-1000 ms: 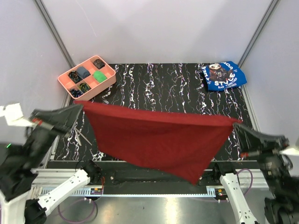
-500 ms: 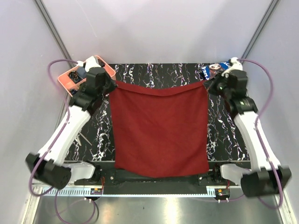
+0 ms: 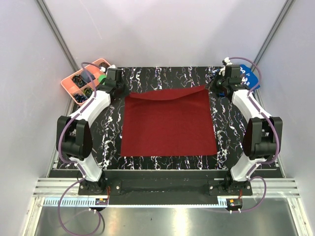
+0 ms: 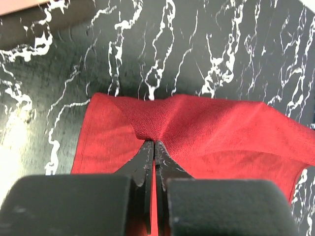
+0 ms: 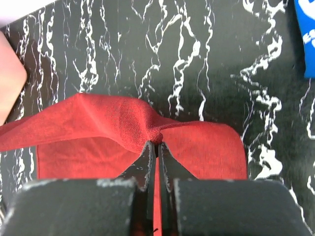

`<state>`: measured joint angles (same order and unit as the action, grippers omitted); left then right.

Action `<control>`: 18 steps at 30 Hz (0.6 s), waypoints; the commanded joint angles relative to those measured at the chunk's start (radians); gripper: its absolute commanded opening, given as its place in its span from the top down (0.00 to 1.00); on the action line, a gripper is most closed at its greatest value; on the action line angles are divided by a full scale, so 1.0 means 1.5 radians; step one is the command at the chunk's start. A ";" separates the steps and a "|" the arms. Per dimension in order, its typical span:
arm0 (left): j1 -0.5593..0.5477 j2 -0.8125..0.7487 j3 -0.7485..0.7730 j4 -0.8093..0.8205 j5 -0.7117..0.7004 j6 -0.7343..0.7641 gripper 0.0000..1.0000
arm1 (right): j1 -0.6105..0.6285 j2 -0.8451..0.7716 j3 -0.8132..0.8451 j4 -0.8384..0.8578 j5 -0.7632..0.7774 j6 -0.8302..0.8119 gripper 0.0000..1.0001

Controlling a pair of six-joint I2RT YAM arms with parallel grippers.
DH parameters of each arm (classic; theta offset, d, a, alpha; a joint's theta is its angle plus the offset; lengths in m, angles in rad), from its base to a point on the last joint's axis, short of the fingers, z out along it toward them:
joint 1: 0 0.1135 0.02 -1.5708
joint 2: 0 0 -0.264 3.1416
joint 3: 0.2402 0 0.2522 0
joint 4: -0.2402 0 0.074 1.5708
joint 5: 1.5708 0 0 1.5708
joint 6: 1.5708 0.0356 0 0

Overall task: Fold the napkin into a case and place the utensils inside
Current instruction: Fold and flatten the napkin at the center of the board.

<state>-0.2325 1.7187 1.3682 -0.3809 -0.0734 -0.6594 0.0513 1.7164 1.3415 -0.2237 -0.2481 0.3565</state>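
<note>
The dark red napkin (image 3: 170, 125) lies spread as a square on the marbled table, and its back edge sags between two lifted corners. My left gripper (image 3: 123, 94) is shut on the back left corner, and in the left wrist view the cloth (image 4: 221, 128) bunches at the closed tips of that gripper (image 4: 151, 142). My right gripper (image 3: 212, 88) is shut on the back right corner. In the right wrist view the napkin (image 5: 98, 123) pinches into a small knot at that gripper (image 5: 156, 143). No case is in view and the utensils are out of view.
A pink compartment tray (image 3: 69, 81) with small items stands at the back left, just beyond the left arm. A blue printed cloth (image 3: 249, 75) lies at the back right corner, also seen as the blue cloth (image 5: 306, 39). Both arms stretch along the table's sides.
The napkin hung in the air a second ago. Both arms have swung it toward the back of the table and lowered it until it lies flat, still holding its corners.
</note>
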 commanded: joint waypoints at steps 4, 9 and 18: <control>0.004 -0.119 -0.082 -0.069 0.063 -0.007 1.00 | -0.001 -0.160 -0.093 -0.105 0.000 0.025 1.00; -0.001 -0.222 -0.234 -0.098 0.127 0.018 1.00 | -0.001 -0.274 -0.262 -0.150 0.017 0.097 1.00; -0.008 -0.331 -0.393 -0.131 0.172 0.031 1.00 | -0.001 -0.425 -0.417 -0.237 0.050 0.157 1.00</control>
<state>-0.2386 1.3029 0.8280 -0.5739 0.1299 -0.6292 0.0513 1.1469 0.7341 -0.5194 -0.2337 0.5476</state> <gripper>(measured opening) 0.005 0.012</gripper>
